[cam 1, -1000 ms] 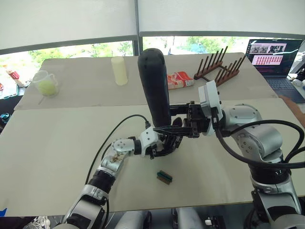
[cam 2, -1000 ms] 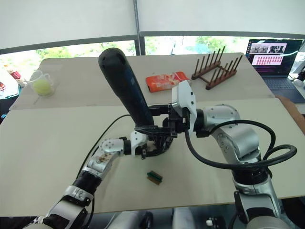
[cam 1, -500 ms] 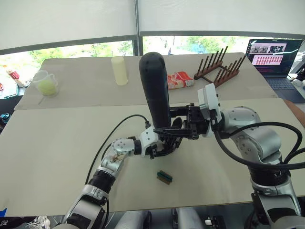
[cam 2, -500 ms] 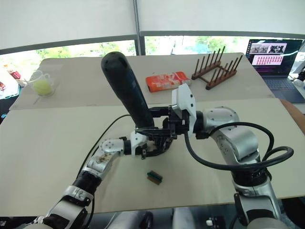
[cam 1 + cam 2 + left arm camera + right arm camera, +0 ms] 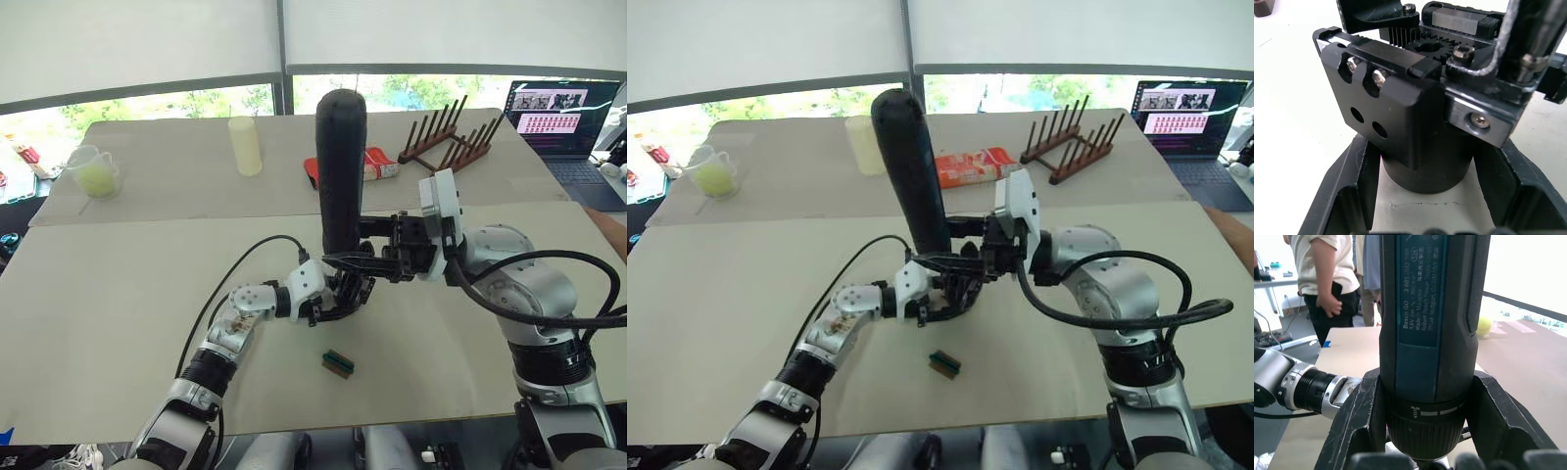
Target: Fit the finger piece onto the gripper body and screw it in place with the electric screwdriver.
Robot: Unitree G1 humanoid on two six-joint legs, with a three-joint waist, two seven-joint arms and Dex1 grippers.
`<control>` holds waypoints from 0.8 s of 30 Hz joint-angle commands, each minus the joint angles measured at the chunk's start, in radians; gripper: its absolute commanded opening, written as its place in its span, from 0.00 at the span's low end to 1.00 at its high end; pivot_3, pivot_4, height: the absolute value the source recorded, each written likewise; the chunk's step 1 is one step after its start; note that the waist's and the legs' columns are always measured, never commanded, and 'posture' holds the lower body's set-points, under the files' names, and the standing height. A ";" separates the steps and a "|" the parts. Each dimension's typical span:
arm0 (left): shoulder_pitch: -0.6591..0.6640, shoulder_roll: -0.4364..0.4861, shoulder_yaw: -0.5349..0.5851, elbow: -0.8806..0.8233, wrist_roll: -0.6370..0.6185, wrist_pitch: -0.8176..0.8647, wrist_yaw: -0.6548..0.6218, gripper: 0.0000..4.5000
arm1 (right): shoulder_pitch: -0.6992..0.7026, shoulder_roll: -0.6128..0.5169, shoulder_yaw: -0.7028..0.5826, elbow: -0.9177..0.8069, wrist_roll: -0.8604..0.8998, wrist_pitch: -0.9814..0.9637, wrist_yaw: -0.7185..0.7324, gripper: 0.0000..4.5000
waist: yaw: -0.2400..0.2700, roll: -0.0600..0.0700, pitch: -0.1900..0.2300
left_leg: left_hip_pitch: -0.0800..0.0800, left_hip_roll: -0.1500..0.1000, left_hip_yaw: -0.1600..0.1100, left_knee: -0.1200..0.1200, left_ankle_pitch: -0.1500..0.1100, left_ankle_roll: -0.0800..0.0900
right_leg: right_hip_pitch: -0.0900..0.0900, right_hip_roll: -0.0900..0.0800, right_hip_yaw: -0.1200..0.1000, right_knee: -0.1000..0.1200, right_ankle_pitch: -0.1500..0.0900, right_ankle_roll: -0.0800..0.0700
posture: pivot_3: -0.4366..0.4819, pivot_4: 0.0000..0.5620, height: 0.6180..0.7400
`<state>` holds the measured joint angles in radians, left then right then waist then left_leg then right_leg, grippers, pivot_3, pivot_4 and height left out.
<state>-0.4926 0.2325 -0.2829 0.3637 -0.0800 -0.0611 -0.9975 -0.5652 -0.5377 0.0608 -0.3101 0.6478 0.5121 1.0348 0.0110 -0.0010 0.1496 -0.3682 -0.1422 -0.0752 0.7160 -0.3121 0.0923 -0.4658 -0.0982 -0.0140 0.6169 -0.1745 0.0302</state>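
The long, thick, dark navy-black electric screwdriver (image 5: 340,171) stands nearly upright above the middle of the beige surface (image 5: 108,294), its lower end gripped between the two black fingers (image 5: 1359,423) of the right gripper (image 5: 364,264), which press against its barrel from either side just above the collar. Directly below it sits the fist-sized black mechanical gripper body (image 5: 1415,122) with its round base, clamped between the black fingers (image 5: 1347,196) of the left gripper (image 5: 945,299), one on each side of the base; screw heads, gear teeth and two empty holes show on its upper block. Whether the small black finger piece is seated on the body cannot be told. On the screwdriver's blue panel the lettering reads "Bosch GO", with smaller lines beneath too fine to read. A small green-brown block (image 5: 338,362) lies on the surface just in front of the left gripper, apart from it. In the right wrist view, people stand beyond the surface's edge
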 commanded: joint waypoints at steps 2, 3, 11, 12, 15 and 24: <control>-0.020 0.010 0.010 -0.023 -0.011 -0.006 -0.006 0.51 | 0.033 -0.005 0.007 0.009 -0.011 0.003 -0.003 0.42 | 0.000 0.000 0.000 | 0.000 0.000 0.000 0.000 0.000 0.000 | 0.000 0.000 0.000 0.000 0.000 0.000 | 0.48 0.27 1.00; -0.021 0.010 0.010 -0.022 -0.011 -0.006 -0.007 0.51 | 0.035 -0.003 0.009 0.010 -0.012 0.000 -0.005 0.42 | 0.000 0.000 0.000 | 0.000 0.000 0.000 0.000 0.000 0.000 | 0.000 0.000 0.000 0.000 0.000 0.000 | 0.48 0.27 1.00; -0.028 0.011 0.011 -0.019 -0.011 -0.004 -0.006 0.51 | 0.055 0.002 0.042 0.016 -0.044 -0.026 -0.010 0.42 | 0.000 0.000 0.000 | 0.002 0.000 0.000 0.000 0.000 0.000 | 0.002 0.001 0.000 0.000 0.000 0.000 | 0.48 0.27 1.00; -0.030 0.010 0.012 -0.018 -0.011 -0.003 -0.006 0.51 | 0.054 -0.002 0.047 0.020 -0.052 -0.030 -0.007 0.42 | 0.000 0.000 0.000 | 0.002 0.000 0.000 0.000 0.000 0.000 | 0.002 0.001 0.000 0.000 0.000 0.000 | 0.48 0.27 1.00; -0.031 0.010 0.012 -0.017 -0.011 -0.003 -0.006 0.51 | 0.050 -0.014 0.059 0.032 -0.067 -0.037 0.006 0.42 | 0.000 0.000 0.000 | 0.005 0.000 0.000 -0.001 0.000 0.000 | 0.005 0.001 0.000 -0.001 0.000 0.000 | 0.48 0.27 1.00; -0.032 0.009 0.012 -0.016 -0.012 -0.003 -0.003 0.51 | 0.026 -0.045 0.087 0.069 -0.101 -0.065 0.050 0.42 | 0.000 0.000 0.000 | 0.009 0.001 0.000 -0.003 0.000 0.000 | 0.008 0.001 0.001 -0.002 0.000 0.000 | 0.48 0.27 1.00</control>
<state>-0.4987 0.2362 -0.2871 0.3707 -0.0785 -0.0536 -0.9989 -0.5641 -0.5555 0.1119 -0.2893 0.6063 0.4241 1.0733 0.0113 -0.0009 0.1495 -0.3589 -0.1415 -0.0752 0.7128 -0.3123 0.0922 -0.4575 -0.0969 -0.0129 0.6146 -0.1745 0.0302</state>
